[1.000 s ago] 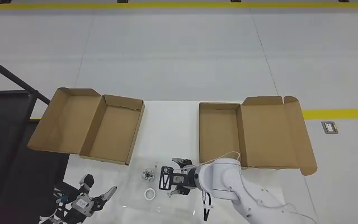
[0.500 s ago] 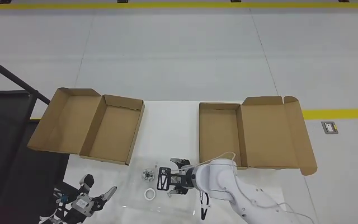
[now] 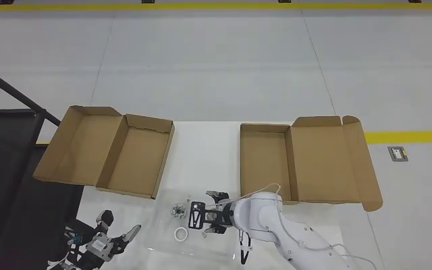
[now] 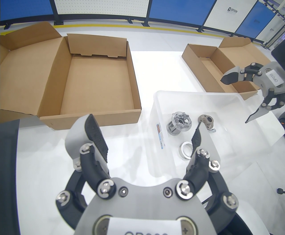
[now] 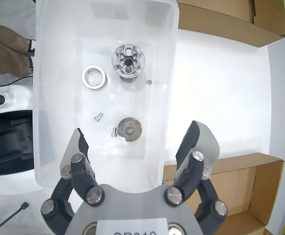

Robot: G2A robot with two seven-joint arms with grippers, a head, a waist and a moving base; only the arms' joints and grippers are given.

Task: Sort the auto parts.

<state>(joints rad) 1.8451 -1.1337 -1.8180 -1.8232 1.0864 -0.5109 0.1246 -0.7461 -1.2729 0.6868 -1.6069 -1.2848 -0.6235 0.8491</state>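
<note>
— Where are the parts sitting?
— All in the clear bin [image 5: 39, 124] at the table's [image 3: 202, 145] six o'clock: a toothed hub [image 3: 179, 210], a ring [image 3: 181, 234] at its six o'clock, a flanged collar [image 5: 129, 132] and two small bolts [image 5: 98, 116].
— And the grippers?
— The right gripper [image 5: 137, 134] is hanging over the collar, fingers spread wide. The left gripper [image 4: 144, 126] is hovering at the bin's nine o'clock, also spread, holding nothing.

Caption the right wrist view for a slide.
Open right hand above clear bin holding ring, hub, flange and two bolts.

Factory floor, with yellow line [image 3: 216, 6] and pegboard partitions [image 4: 100, 6]
</note>
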